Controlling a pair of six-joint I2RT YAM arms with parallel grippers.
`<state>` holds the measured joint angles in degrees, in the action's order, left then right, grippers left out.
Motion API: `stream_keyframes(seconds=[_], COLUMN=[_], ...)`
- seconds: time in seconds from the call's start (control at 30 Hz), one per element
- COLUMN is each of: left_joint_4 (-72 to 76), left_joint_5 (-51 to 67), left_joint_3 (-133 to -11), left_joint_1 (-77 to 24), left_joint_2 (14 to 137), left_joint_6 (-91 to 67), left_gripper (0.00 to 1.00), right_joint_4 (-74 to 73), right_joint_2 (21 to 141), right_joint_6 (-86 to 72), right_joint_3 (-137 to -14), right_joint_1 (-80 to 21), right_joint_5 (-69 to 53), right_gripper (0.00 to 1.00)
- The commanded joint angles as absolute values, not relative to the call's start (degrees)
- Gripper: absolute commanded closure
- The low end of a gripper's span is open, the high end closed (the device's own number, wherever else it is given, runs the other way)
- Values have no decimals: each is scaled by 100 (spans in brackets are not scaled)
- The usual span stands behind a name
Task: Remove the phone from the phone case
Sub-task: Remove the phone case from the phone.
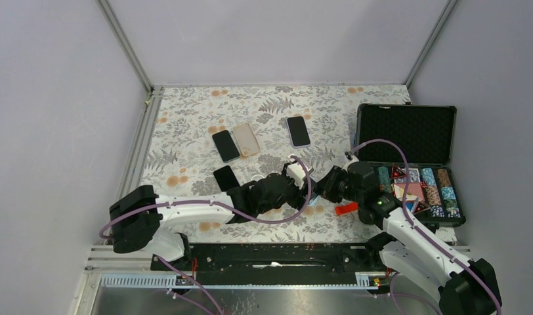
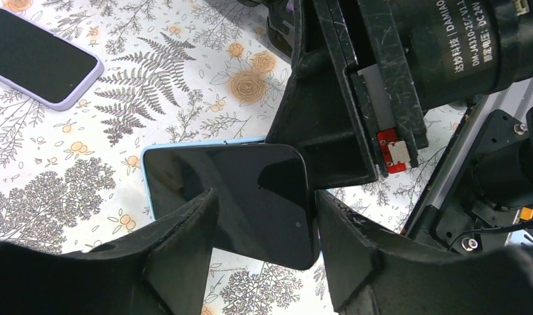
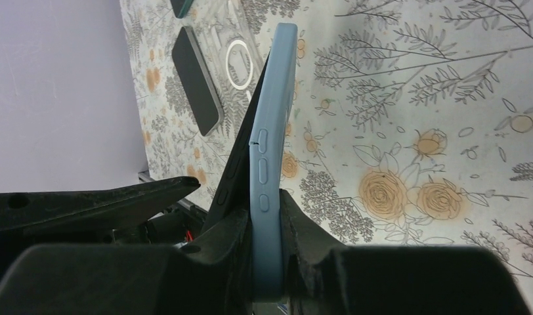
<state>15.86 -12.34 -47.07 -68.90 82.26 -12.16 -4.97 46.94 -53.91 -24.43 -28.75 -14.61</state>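
Black fingers [image 3: 300,226] of the right claw [image 3: 267,220] are closest. They squeeze tight on the thin edge of the blue phone case [image 3: 275,111], seen from the side over the flowery tablecloth [image 3: 415,98]. One side of the dark phone [image 2: 231,177] sticks out of the case like a thin wedge. The left claw [image 2: 265,210] has one finger on each side of the phone's end but isn't gripping it. Both claws meet over the middle of the table, almost touching. Another phone in a pale purple case [image 2: 41,59] lies flat, well apart. An open poker chip box [image 1: 408,131] sits far right.
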Motion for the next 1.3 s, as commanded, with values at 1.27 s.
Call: stream_keyframes(seconds=[1.27], left_joint_4=[1384], left_joint_5=[-1675], left_joint_3=[-4903], left_joint_1=[-7014], left_joint_2=[8832], left_joint_6=[-1488], left_gripper=[67], right_joint_4=[-1284], right_joint_2=[5014], right_joint_6=[-4909], right_joint_3=[-3292], right_joint_1=[-2839], right_joint_5=[-1466], right_gripper=[100])
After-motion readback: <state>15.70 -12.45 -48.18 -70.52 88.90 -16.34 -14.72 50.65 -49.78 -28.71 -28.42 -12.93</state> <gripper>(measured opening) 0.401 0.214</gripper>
